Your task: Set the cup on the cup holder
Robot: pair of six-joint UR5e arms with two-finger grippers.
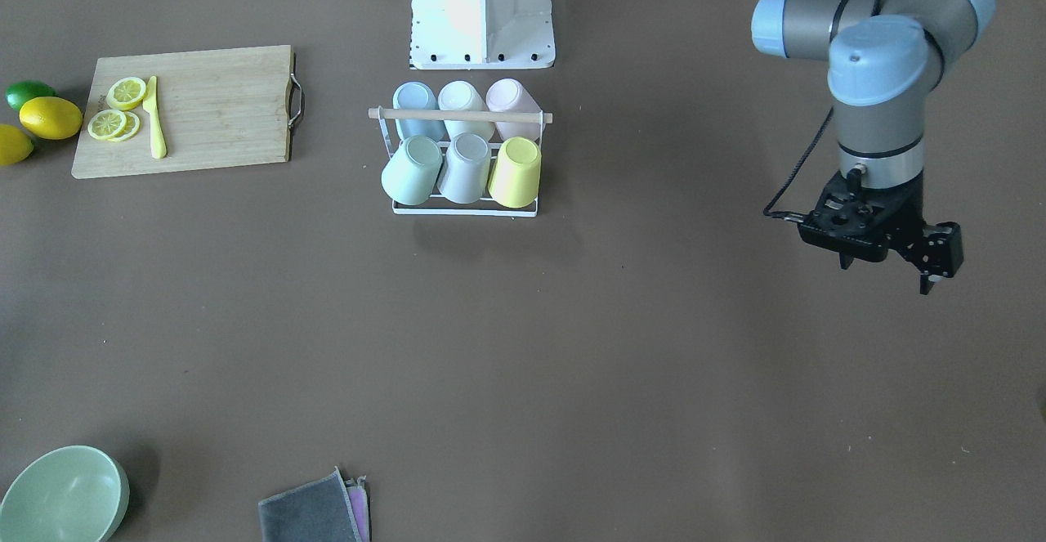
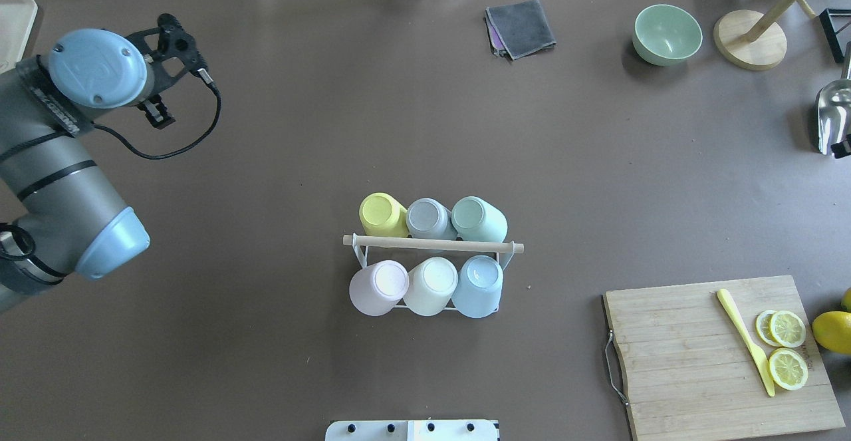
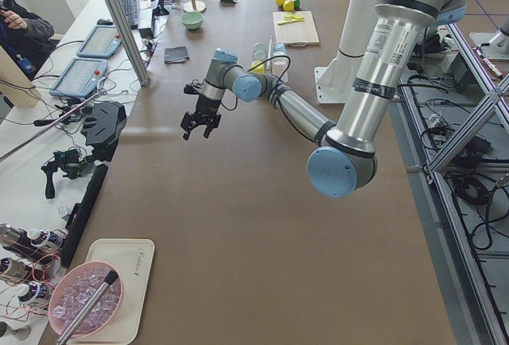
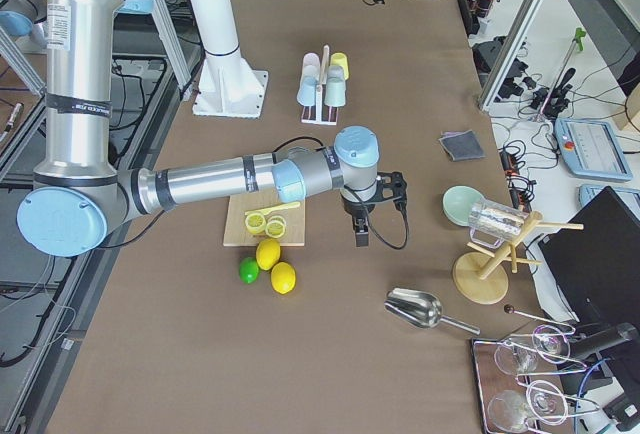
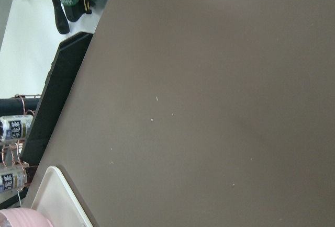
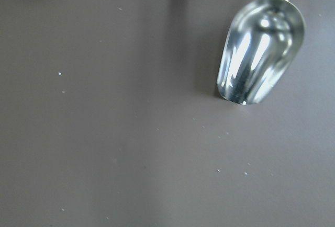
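Brown tabletop (image 2: 425,128) lies bare all around your left gripper (image 1: 885,276), which hangs above the surface with its jaws spread wide. Nothing is between them or touching them. You have open room to its right, toward the middle of the table. Its own wrist view shows the table's edge close below, with a black bar (image 5: 52,101) just past it and the corner of a white tray (image 5: 60,195) at the table's end.

The cup holder (image 2: 432,246) stands well apart from this gripper, off to its right and back toward the robot's base. Only bare table lies between the two. Six cups (image 2: 432,285) sit upturned on the holder, three on either side of the wooden rod. Yellow, grey and mint are on the operators' side; pink, cream and pale blue are on the base side.

Your right gripper (image 4: 362,232) shows best in the right side view, pointing down above the table. You cannot tell how far its jaws stand apart, but it holds nothing. A metal scoop (image 6: 259,49) lies on the table under its wrist camera. The cutting board (image 2: 691,361) is near it on the base side, and the green bowl (image 2: 667,34) is near on the operators' side.
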